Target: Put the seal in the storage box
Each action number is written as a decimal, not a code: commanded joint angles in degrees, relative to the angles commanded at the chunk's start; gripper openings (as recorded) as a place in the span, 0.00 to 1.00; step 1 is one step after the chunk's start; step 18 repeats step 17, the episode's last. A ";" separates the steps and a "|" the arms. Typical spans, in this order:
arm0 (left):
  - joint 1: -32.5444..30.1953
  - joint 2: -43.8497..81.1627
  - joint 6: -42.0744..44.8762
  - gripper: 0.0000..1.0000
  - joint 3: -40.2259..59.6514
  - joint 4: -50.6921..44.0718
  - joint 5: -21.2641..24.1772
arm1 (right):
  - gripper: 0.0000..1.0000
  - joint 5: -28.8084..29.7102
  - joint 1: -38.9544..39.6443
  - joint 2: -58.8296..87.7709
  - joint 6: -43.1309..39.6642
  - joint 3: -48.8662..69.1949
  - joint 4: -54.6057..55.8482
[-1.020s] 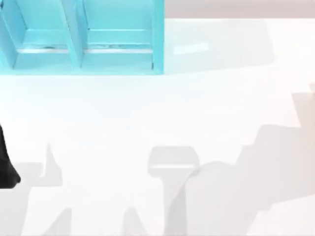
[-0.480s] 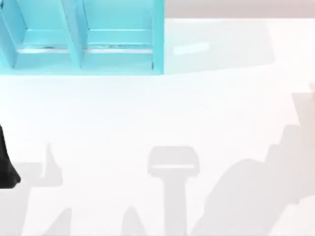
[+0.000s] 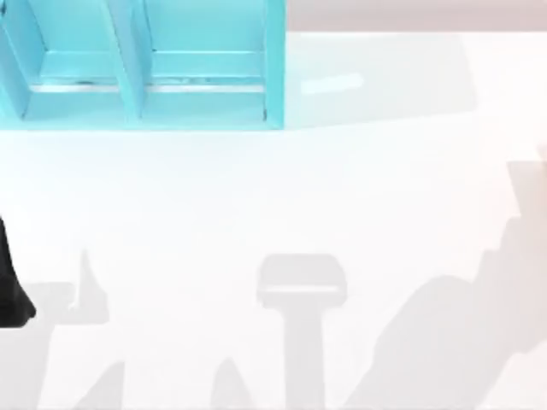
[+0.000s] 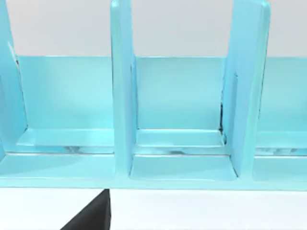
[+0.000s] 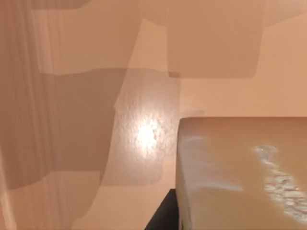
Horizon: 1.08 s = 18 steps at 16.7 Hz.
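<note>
The big light-blue storage box with thick walls and upright dividers (image 3: 141, 64) sits at the far-left corner of the plain white surface (image 3: 282, 188), with its compartments open toward the near side. From the left wrist camera the box (image 4: 122, 96) is seen close up — dividers standing straight, shallow ledges along the compartment floors, pale wall behind. The white surface is mostly bare and glossy, crossed by soft grey shadows along the near edge and the right side. Beyond the far edge there's a strip of pale greyish room.

A dark bit of the left arm (image 3: 10, 286) pokes in at the left edge of the surface, well apart from the box; can't tell whether the left gripper is clenched or released.

The right wrist camera has a warm orange-tan look: the small tan-brown, wood-like seal (image 5: 240, 172) looms right up against the lens, whitish marks on one face, with a dark part of the right gripper (image 5: 163, 215) just beside it. Whether it's actually grasping the seal, I can't tell.
</note>
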 joint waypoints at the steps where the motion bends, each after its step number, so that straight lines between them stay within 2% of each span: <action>1: 0.00 0.00 0.00 1.00 0.00 0.00 0.00 | 0.23 0.00 0.00 0.00 0.00 0.00 0.00; 11: 0.00 0.00 0.00 1.00 0.00 0.00 0.00 | 0.98 0.00 0.00 0.00 0.00 0.00 0.00; 18: 0.00 0.00 0.00 1.00 0.00 0.00 0.00 | 1.00 0.00 0.00 0.00 0.00 0.00 0.00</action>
